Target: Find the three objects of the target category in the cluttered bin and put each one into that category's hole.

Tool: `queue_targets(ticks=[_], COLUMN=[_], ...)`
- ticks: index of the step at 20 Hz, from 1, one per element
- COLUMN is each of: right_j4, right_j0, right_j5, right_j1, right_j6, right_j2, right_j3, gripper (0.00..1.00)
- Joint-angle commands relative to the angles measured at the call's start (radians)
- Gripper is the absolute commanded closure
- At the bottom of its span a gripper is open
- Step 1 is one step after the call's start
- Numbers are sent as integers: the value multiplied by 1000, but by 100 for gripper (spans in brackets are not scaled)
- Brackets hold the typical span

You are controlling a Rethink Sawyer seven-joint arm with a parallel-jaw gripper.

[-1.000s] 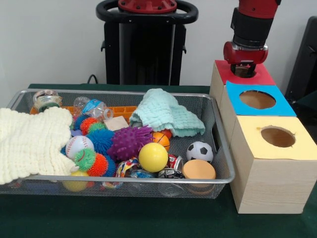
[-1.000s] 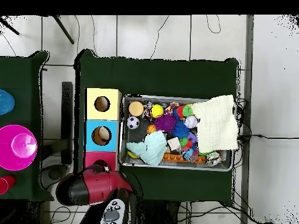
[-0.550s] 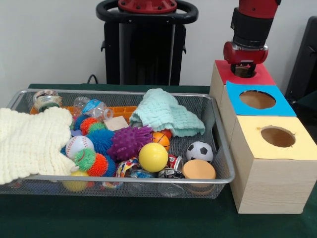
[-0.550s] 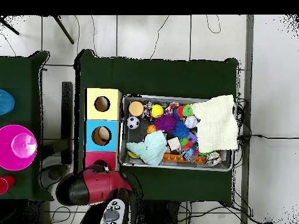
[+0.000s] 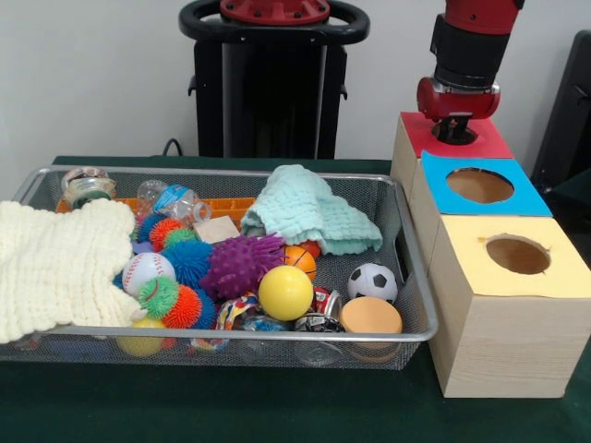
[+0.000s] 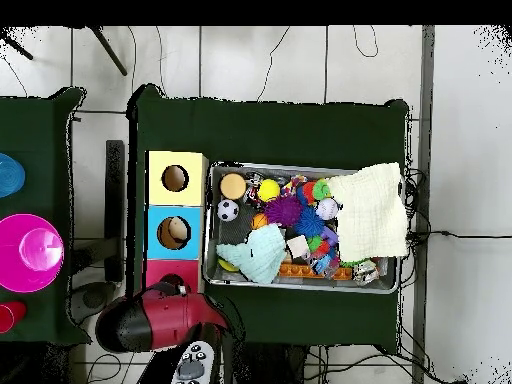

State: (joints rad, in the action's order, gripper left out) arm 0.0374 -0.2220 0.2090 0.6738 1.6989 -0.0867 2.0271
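A wire mesh bin (image 5: 231, 329) holds a jumble of toys: a yellow ball (image 5: 285, 293), a soccer ball (image 5: 372, 281), a purple spiky ball (image 5: 242, 265), a baseball (image 5: 148, 269), a round orange disc (image 5: 370, 316) and several small spiky balls. Beside the bin stand three wooden boxes with holes, topped red (image 5: 480, 140), blue (image 5: 517, 198) and yellow (image 5: 471, 263). My gripper (image 5: 455, 130) hangs straight down over the red box's hole, its tip at the opening. From overhead the arm (image 6: 160, 320) covers that hole.
A mint cloth (image 5: 309, 212) lies over the bin's back right, and a cream cloth (image 5: 55, 268) drapes over its left end. Bottles and an orange tray sit along the back wall. In the overhead view a pink dish (image 6: 30, 252) rests on a side table.
The dark part under my wrist looks larger in the red box's hole than before. Nothing in the bin has moved.
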Motion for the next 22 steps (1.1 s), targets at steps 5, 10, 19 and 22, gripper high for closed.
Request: queue_targets(ticks=[5, 10, 19, 22], right_j4=[53, 54, 57, 53], right_j0=[11, -3, -1, 0], right_j5=[-4, 42, 146, 167], right_j1=[-35, 2, 63, 77], right_j6=[216, 209, 192, 188], right_j2=[31, 19, 12, 7], right_j3=[-13, -22, -36, -37], gripper=[100, 100, 100, 100])
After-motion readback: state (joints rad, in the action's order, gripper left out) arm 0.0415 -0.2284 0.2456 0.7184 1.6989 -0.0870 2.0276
